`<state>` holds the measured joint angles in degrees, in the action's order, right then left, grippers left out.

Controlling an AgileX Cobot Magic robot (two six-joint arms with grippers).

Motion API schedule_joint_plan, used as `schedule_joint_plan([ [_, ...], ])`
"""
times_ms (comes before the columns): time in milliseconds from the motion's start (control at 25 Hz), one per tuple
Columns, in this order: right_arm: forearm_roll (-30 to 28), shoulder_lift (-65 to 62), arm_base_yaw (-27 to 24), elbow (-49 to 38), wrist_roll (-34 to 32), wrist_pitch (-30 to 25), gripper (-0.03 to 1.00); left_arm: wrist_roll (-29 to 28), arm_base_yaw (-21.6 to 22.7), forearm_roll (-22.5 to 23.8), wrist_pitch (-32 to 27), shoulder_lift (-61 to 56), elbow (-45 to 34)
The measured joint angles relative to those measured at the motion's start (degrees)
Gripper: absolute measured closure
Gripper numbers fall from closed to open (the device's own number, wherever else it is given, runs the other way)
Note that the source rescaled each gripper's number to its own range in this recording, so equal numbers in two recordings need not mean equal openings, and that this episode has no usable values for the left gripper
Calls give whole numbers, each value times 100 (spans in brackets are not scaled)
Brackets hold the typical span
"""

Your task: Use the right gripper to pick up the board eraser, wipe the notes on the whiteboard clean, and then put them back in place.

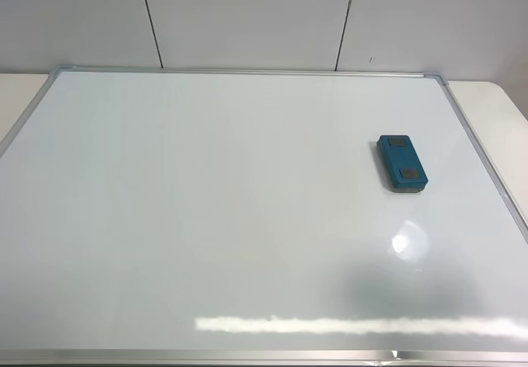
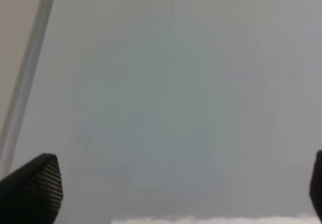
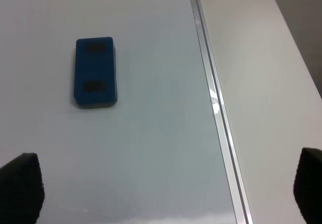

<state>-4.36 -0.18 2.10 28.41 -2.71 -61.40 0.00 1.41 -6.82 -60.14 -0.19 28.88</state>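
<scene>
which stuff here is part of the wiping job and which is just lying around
Part of the job:
board eraser, lying flat on the board
whiteboard, no marker notes visible
right claw, open, apart from the eraser

Just there:
left claw, open over bare board
white table

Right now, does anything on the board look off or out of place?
Nothing stands out. The board eraser lies flat on the whiteboard, near its right edge, undamaged. No marker notes show; the bright patches are only glare. Both end effectors are open, holding nothing.
</scene>
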Motion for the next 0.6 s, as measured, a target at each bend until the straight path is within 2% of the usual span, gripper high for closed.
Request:
schedule_joint_plan([
  [600, 0, 0, -5, -1, 0, 5, -3, 0, 0, 0, 0, 0, 0],
])
